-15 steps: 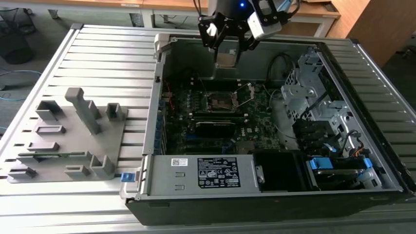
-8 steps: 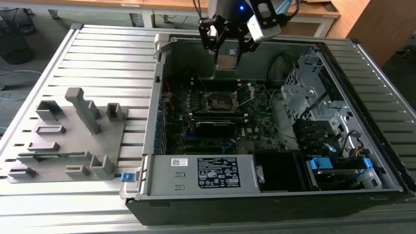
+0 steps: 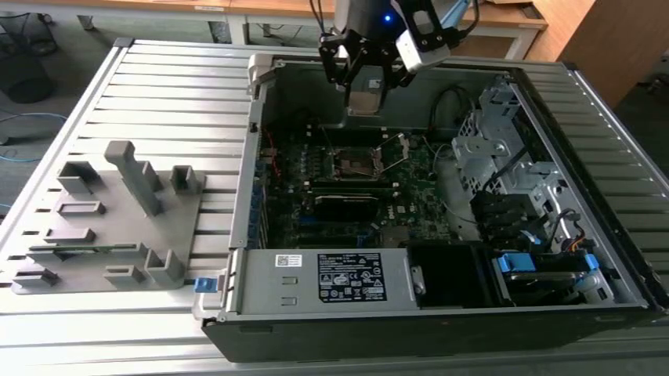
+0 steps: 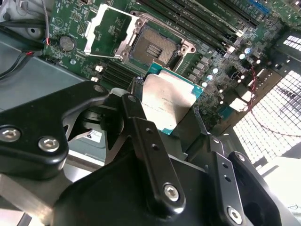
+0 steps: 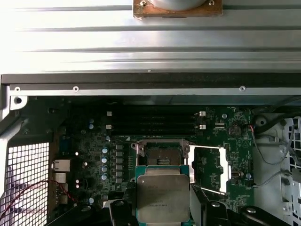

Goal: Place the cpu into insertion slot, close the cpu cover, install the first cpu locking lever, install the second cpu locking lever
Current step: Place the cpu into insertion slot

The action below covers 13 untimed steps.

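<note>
- One cpu (image 4: 169,101), one insertion slot (image 4: 153,47), one cpu cover (image 5: 209,149), one pincer (image 4: 167,113).
- The cpu is square, with no long axis; its metal face shows in both wrist views.
- It has a dull silver top and a teal-green rim.
- The pincer pinches its opposite edges above the motherboard (image 5: 89,146), clear of the empty slot; the cover stands swung open.

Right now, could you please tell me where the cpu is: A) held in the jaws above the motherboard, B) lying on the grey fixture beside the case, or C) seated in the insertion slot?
A: the cpu sits clamped between the jaws over the motherboard, and the insertion slot is bare.
</note>
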Available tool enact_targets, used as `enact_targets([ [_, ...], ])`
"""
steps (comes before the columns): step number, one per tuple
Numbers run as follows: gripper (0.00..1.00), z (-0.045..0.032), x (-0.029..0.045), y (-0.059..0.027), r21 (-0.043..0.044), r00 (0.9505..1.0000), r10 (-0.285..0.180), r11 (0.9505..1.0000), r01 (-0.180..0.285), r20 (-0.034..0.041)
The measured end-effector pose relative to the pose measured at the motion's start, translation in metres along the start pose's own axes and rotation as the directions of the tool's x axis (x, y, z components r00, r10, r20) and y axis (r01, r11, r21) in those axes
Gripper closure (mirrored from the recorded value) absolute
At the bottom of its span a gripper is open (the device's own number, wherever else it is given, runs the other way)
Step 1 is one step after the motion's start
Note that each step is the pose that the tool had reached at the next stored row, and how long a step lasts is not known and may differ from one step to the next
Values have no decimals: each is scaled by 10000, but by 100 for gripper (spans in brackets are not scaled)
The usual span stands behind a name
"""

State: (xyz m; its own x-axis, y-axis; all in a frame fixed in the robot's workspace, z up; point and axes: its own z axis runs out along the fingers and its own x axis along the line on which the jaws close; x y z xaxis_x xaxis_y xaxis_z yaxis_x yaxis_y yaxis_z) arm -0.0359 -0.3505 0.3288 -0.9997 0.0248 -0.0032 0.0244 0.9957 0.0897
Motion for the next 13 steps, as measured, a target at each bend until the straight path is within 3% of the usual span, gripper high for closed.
enact_targets([
  [13,46,49,0,-4,-6,10000,-1,10000,1,4],
])
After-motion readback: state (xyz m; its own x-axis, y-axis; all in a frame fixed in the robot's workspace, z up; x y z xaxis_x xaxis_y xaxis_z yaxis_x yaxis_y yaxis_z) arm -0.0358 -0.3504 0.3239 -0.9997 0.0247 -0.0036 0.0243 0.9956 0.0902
